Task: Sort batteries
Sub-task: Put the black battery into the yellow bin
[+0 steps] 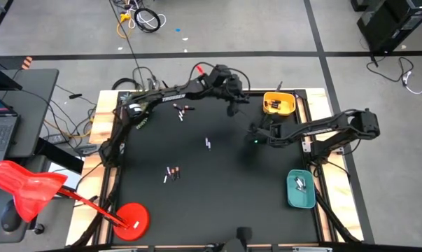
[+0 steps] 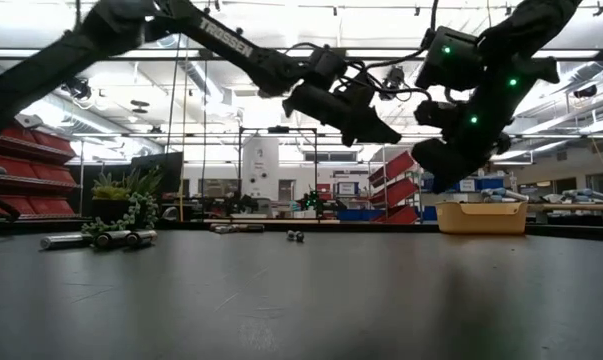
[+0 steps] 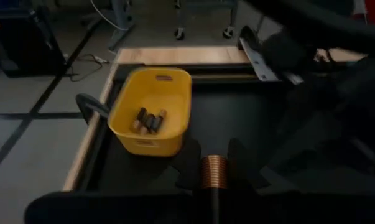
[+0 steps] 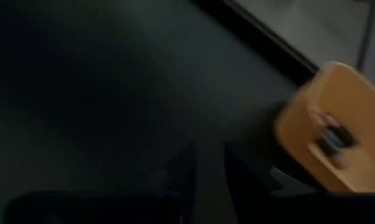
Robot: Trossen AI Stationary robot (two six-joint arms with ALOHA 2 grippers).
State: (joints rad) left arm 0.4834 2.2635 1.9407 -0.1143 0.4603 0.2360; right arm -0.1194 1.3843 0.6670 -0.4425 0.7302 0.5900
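Note:
My left gripper [image 1: 233, 105] hangs over the table's far side, just left of the yellow tray [image 1: 278, 103], and is shut on a copper-coloured battery [image 3: 214, 173]. The yellow tray [image 3: 151, 109] holds several dark batteries [image 3: 148, 121]. Loose batteries lie on the black mat in three small groups [image 1: 183, 109], [image 1: 208, 143], [image 1: 173, 173]. My right gripper [image 1: 255, 134] hovers above the mat, nearer than the yellow tray. Its fingers [image 4: 181, 174] stand a little apart with nothing between them. My left gripper pinches the copper-coloured battery's ribbed body [image 3: 214, 163] between its two fingers [image 3: 190, 167]. The fingers slant down toward the yellow tray. The battery is lifted clear of the mat.
A teal tray [image 1: 300, 190] with a few pale batteries stands at the near right of the mat. A wooden frame [image 1: 321, 105] borders the mat. A red stand [image 1: 130, 217] sits at the near left corner. Bare mat lies in the middle and near part.

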